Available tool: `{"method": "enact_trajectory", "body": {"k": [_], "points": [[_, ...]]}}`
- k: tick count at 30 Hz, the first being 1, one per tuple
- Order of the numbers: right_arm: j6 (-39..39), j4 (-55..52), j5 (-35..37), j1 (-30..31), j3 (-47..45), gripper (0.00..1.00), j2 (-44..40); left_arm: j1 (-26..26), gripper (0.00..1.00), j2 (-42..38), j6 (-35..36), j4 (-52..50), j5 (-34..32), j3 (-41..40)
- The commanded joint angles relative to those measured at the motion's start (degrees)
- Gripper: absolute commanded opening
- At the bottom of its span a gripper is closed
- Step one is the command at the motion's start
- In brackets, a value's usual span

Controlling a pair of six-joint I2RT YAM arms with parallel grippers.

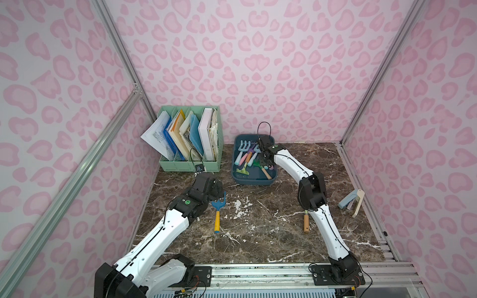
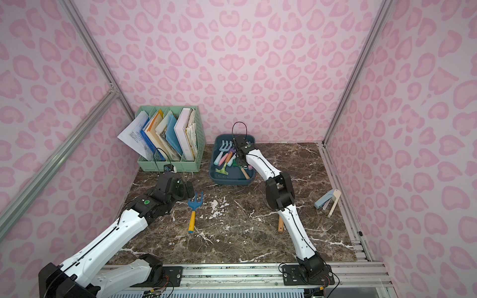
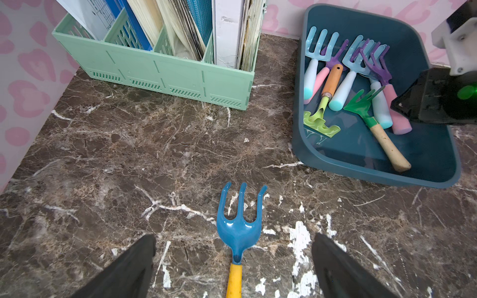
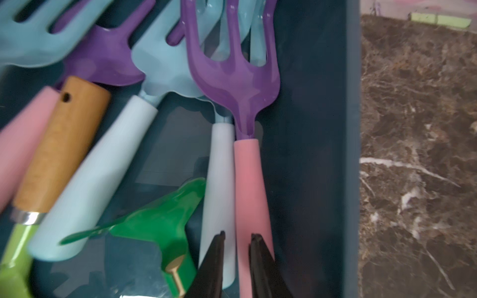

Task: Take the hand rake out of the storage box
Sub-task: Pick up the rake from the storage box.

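Several overlapping rakes (image 4: pixel 232 85); left end effector (image 3: pixel 233 236) spread; right end effector (image 4: pixel 238 233), grip unclear

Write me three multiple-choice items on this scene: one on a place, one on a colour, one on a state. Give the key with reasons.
1. Where does the blue rake lie?
A. on the table, outside the storage box
B. propped against the back wall
C. hanging from a hook

2. What colour is the handle of the purple rake at the right pincer?
A. yellow
B. pink
C. black

3. How is the left pincer?
A. shut on a rake
B. shut and empty
C. open, holding nothing

Key:
1 A: both top views show it flat on the marble, nearer the robot than the box.
2 B: the right wrist view shows a pink handle below the purple tines.
3 C: the left wrist view shows its jaws wide apart, with the rake lying on the table between them and touching neither.
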Motion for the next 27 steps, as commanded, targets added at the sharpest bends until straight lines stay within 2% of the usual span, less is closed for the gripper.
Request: {"method": "enact_trajectory", "body": {"k": [1, 10, 22, 24, 27], "points": [[-0.06, 2.07, 0.20, -0.38, 0.12, 0.28, 0.08, 0.06, 0.99, 0.04, 0.58, 0.07, -0.69, 0.44], [-1.11, 3.95, 2.80, -0.32, 0.31, 0.34, 1.82, 0.05, 0.98, 0.37, 0.58, -0.02, -0.96, 0.55], [-2.10, 3.23, -1.56, -1.06, 3.43, 0.40, 5.39, 0.08, 0.99, 0.47, 0.58, -0.18, -0.97, 0.78], [-2.10, 3.23, -1.73, -1.08, 3.52, 0.37, 5.44, 0.04, 0.99, 0.50, 0.58, -0.24, -1.12, 0.74], [-1.99, 3.06, -1.47, -1.08, 3.52, 0.22, 4.48, 0.09, 0.99, 0.21, 0.59, -0.23, -1.32, 0.70]]}}
